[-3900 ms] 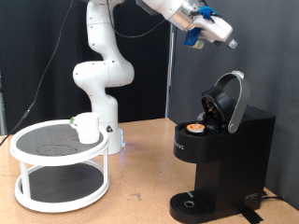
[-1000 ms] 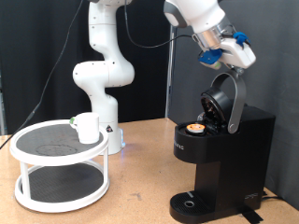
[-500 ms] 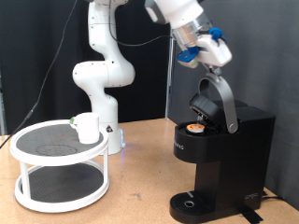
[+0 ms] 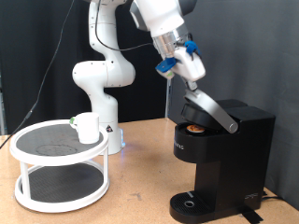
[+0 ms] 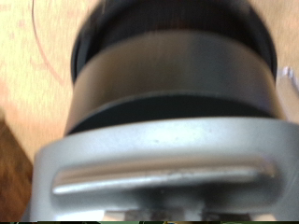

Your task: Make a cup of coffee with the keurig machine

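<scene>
Exterior view: even indoor light, dark backdrop, soft shadows under the white rack; sharp except slight motion blur on the gripper. Wrist view: heavily blurred, the keurig machine lid fills frame out of focus, dull glare on silver rim.

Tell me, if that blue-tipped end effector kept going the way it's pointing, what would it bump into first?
Most likely the boxy black coffee machine's hinged lid. The end effector sits right above it, and the wrist view is filled by its silver handle. Actual contact can't be confirmed.
</scene>
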Available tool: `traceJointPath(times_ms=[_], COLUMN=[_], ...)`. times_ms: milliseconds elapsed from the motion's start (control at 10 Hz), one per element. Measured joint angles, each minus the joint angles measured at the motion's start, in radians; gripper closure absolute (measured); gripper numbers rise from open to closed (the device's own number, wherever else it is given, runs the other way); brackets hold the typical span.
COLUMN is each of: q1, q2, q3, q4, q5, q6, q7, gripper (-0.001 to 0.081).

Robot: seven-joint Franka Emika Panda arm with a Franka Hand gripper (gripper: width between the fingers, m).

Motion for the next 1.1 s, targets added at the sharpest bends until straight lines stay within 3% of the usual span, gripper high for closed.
traceJointPath(times_ms=[600, 1100], q1=[-0.024, -0.024], q2=[0.083, 0.081], q3=[0.002, -0.003], q4=[-0.083, -0.085], q5=[-0.046, -0.019], q6=[0.141, 0.134], q7=[-0.007, -0.063], gripper=[0.0806, 0.0806])
